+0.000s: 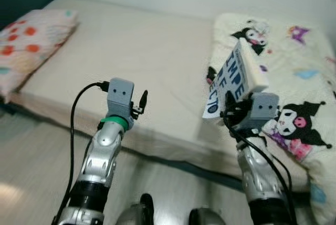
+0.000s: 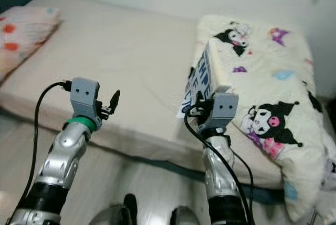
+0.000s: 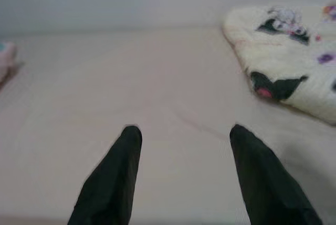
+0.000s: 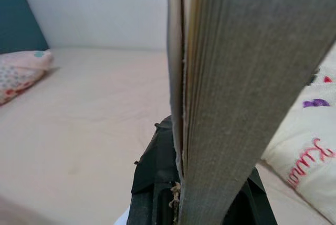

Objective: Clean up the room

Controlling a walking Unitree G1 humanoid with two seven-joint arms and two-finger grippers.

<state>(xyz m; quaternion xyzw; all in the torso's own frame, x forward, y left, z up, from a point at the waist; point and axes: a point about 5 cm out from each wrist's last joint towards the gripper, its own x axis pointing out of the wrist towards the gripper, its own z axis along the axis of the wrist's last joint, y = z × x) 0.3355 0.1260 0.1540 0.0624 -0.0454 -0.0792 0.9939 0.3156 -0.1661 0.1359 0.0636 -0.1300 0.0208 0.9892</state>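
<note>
Edgewise, book [image 4: 236,78] in right pincer [image 4: 194,193].

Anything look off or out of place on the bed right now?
Only the book stands out: it is not lying anywhere but clamped in the right gripper, held tilted above the near edge of the bed beside the cartoon-print blanket. The left gripper is open over bare sheet. Nothing looks spilled or damaged.

Bed [image 1: 131,51] – spotted pillow [image 1: 29,38] one end, cartoon blanket [image 1: 294,72] other.
</note>
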